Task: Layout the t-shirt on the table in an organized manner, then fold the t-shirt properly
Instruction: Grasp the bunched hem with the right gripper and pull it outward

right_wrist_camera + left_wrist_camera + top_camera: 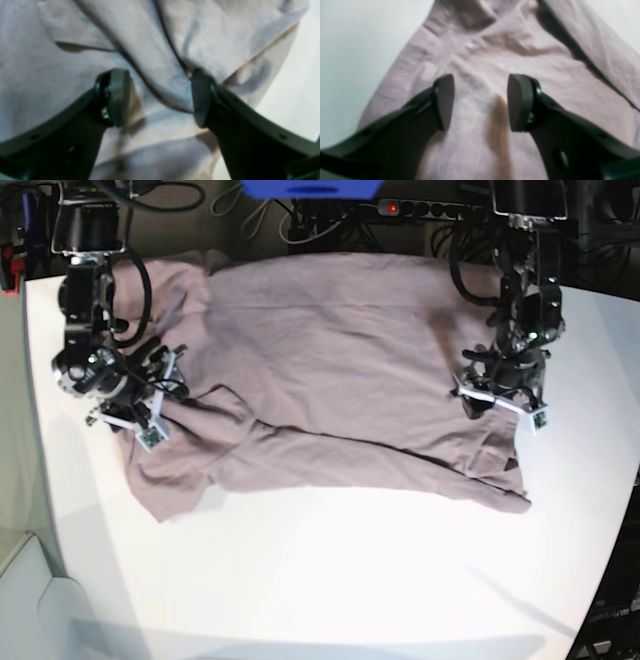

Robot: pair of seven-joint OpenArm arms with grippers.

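The t-shirt (pixel 330 370) lies wrinkled on the counter (pixel 350 580). I'm smoothing it flat. My left end effector (pixel 480 102) and right end effector (pixel 160 97) hang spread above it. Next, pinch its edges.

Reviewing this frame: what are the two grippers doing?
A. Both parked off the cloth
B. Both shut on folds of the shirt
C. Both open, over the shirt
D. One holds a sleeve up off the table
C: the left gripper and right gripper each show a clear gap between the pads, with the t-shirt lying beneath.
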